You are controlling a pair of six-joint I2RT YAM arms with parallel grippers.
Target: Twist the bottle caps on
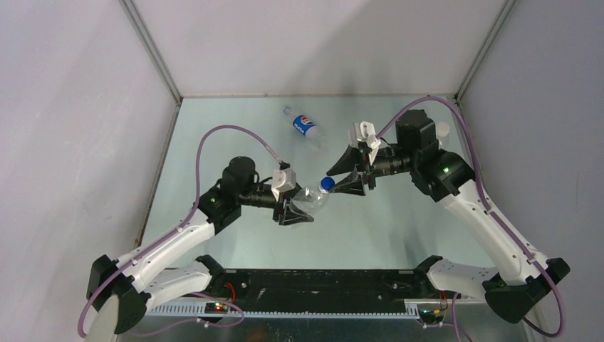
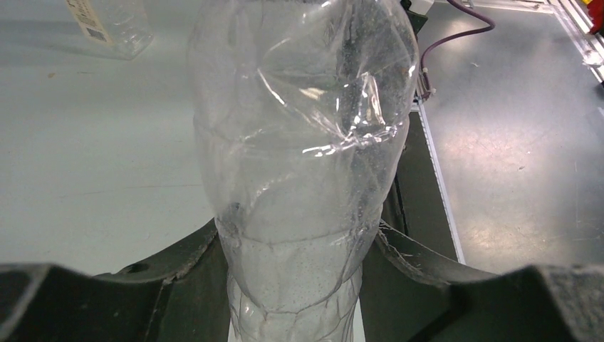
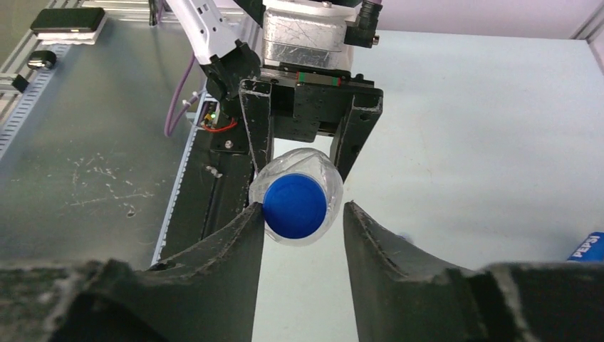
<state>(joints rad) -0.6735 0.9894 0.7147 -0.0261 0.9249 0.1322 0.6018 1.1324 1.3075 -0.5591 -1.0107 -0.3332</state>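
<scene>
Holding the clear bottle [image 1: 311,201] mid-table in my clenched left claw [image 2: 295,249], I had its blue cap [image 3: 295,206] seated between the jaws of my right claw [image 3: 303,211], whether clenched I could not tell, tightening outstanding; Pepsi bottle [image 1: 305,128] lay apparently capped on the table [image 1: 399,228] beyond.

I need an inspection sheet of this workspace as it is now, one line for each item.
Surface: pale green table, no spill seen.
Job's things: clear bottle held by its body, blue cap on its neck; Pepsi bottle lying at the far side; labelled bottle only partly in view.
Clutter: nothing seen.
Tools: left tool shut on the clear bottle; right tool open around the blue cap, one finger touching it.
Cables: purple cable looping over each arm, apart from the bottles.
Surroundings: grey walls on three sides.
</scene>
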